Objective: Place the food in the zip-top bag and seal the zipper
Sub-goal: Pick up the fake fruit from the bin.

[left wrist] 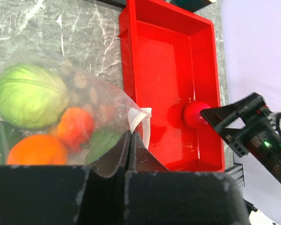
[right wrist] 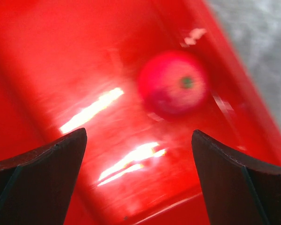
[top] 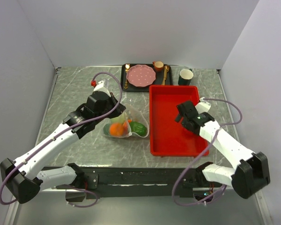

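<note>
The clear zip-top bag [top: 129, 121] lies on the marble table, left of the red tray. Through its film I see a pale green cabbage [left wrist: 30, 96], an orange [left wrist: 36, 150], a red-yellow fruit [left wrist: 75, 126] and something green [left wrist: 103, 143]. My left gripper [left wrist: 130, 133] is shut on the bag's edge, just beside the white zipper [left wrist: 139, 123], which curls up at the mouth. A red apple [right wrist: 173, 84] rests in the tray by its right wall. Over it hangs my right gripper [right wrist: 139, 140], open and holding nothing. In the top view the right gripper [top: 183, 111] hides the apple.
The red tray [top: 159, 140] has raised walls. Behind it a black tray [top: 129, 87] carries a pink plate [top: 141, 75], a small orange cup [top: 158, 65] and gold cutlery. A dark green cup [top: 186, 76] stands at the back right. White walls close in three sides.
</note>
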Robot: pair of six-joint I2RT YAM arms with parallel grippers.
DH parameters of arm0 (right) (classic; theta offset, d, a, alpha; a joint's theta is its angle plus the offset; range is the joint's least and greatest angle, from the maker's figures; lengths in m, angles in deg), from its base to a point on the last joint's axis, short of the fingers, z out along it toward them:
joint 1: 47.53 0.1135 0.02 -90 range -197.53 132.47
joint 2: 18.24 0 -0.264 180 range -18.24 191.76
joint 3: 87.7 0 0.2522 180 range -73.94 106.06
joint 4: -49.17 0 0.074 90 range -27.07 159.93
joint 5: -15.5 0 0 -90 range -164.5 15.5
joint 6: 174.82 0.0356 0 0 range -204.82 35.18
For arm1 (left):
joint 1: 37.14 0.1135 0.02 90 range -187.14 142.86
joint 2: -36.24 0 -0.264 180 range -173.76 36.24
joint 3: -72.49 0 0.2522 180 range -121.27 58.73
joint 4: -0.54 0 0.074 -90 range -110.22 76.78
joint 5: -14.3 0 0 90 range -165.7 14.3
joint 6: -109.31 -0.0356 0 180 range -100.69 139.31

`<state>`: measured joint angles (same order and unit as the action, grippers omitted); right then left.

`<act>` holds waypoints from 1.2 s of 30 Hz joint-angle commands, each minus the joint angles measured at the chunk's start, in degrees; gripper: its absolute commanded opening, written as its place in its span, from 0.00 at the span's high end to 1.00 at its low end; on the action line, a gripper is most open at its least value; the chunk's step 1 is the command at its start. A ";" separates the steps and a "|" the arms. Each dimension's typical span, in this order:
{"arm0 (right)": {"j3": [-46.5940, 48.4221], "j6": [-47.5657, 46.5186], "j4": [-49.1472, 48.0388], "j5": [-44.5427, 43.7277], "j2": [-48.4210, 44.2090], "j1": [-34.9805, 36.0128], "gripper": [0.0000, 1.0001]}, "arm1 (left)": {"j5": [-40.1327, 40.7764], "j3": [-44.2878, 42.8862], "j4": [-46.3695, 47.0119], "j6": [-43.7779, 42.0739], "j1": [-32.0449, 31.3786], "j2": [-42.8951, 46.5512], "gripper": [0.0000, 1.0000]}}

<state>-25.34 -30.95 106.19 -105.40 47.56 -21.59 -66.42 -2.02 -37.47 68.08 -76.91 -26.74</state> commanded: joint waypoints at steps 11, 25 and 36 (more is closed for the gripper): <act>-1.40 -5.08 -8.36 3.55 4.42 -5.10 0.00 | 1.36 -0.24 1.57 -1.31 0.39 0.58 0.99; -1.49 -9.57 -10.31 5.84 9.70 -7.39 0.00 | 0.57 -0.77 2.01 -0.96 0.48 -0.48 0.99; 0.53 -10.28 -8.38 0.23 11.72 -8.35 0.00 | 0.13 -1.47 2.10 -1.58 0.48 -1.79 0.99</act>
<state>-26.63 -41.05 96.51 -99.49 58.05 -28.87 -66.40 -2.02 -37.47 68.06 -76.65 -28.18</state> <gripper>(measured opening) 0.997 0.012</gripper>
